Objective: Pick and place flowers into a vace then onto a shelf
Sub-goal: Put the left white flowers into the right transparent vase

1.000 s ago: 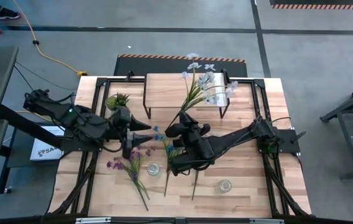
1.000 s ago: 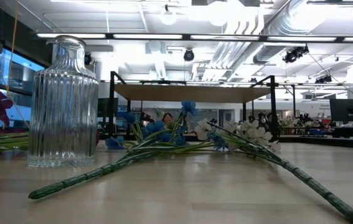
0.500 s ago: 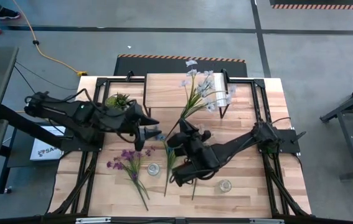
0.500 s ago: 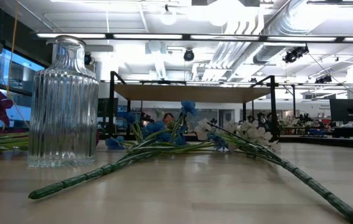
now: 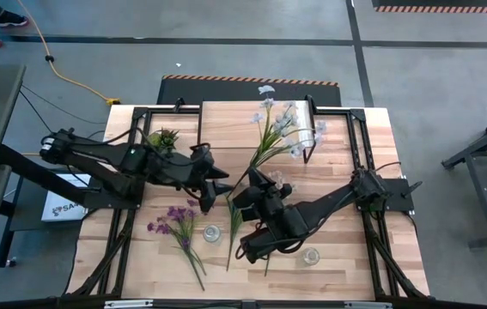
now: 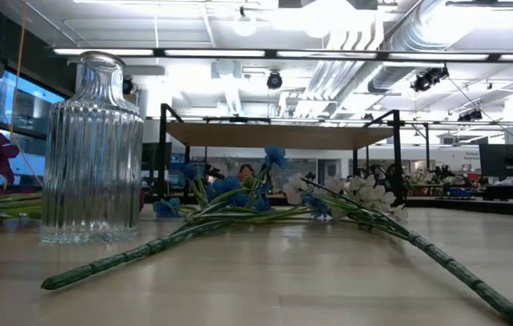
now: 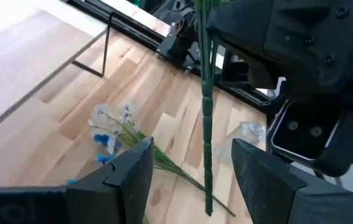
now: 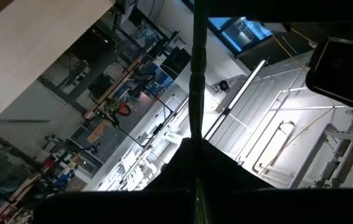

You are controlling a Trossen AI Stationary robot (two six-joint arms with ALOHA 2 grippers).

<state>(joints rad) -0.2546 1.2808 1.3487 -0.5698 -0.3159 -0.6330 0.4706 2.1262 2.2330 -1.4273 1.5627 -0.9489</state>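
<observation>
Our right end effector (image 5: 254, 184) sits near the middle of the tabletop (image 5: 346, 163), closed on the green stem of the white spray (image 5: 281, 129). The blossoms rise toward 1 o'clock from the grip, above the shelf (image 5: 226, 129) at the 12 o'clock edge. In the right wrist view the stem (image 8: 196, 87) runs straight out from between our fingers.

Our left end effector (image 5: 211, 186) is just at 9 o'clock of the right one, spread wide and holding nothing. From its wrist camera the stem (image 7: 206, 124) hangs nearly upright ahead of its two fingers (image 7: 129, 177), free of the tabletop, with a loose blue-and-white spray (image 7: 111, 124) lying below.

We judge this a hand-over or a steadying of the stem before it goes into a vase. To do it well, we should:
- bring the left fingers around the lower stem, clear of the right grip, and centre the stem before closing;
- close gently, since the thin stem will bend or twist;
- release the right only once the left grip is firm.

The nearest vase (image 5: 212, 233) stands at 6 o'clock of the left end effector, and a second vase (image 5: 311, 256) lies toward 4 o'clock. The purple spray (image 5: 179, 227) lies at 7 o'clock, beside the nearest vase.
</observation>
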